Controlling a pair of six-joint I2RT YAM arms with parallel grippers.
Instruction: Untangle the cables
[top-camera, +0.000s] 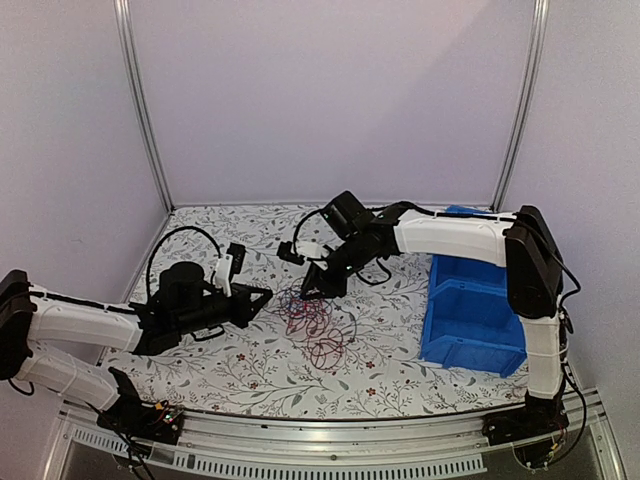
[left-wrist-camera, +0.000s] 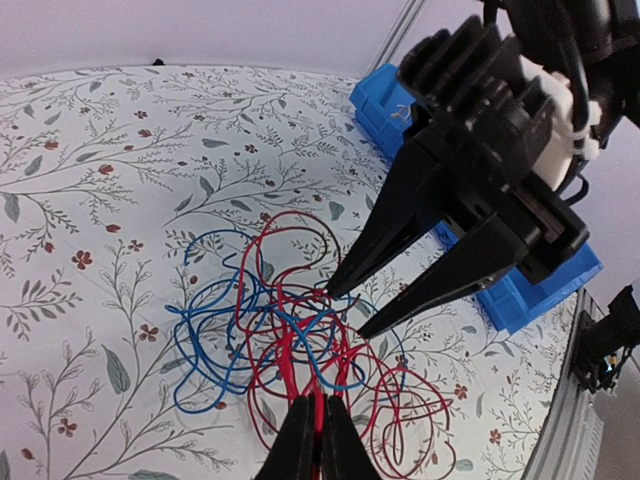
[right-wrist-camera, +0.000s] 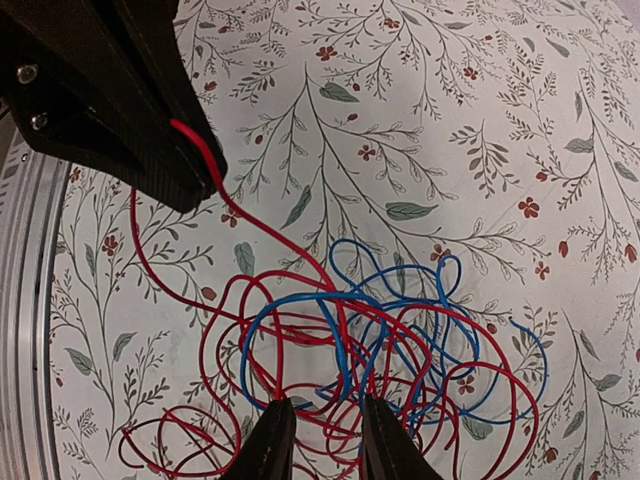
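The cables (top-camera: 312, 320) are a loose clump of thin red and blue wires on the floral table, between the two arms. In the left wrist view the cables (left-wrist-camera: 290, 340) lie ahead of my left gripper (left-wrist-camera: 317, 405), which is shut on a red strand at the clump's near edge. My right gripper (top-camera: 308, 292) points down at the clump's far edge. In the right wrist view my right gripper (right-wrist-camera: 320, 410) is open, its fingertips resting over the cables (right-wrist-camera: 380, 340) with strands between them. The left gripper's fingers (right-wrist-camera: 120, 110) show there, pinching a red wire.
A blue bin (top-camera: 472, 300) stands on the right side of the table, next to the right arm; it also shows in the left wrist view (left-wrist-camera: 490, 280). The table's metal front rail (top-camera: 330, 430) runs along the near edge. Grey walls enclose the back and sides.
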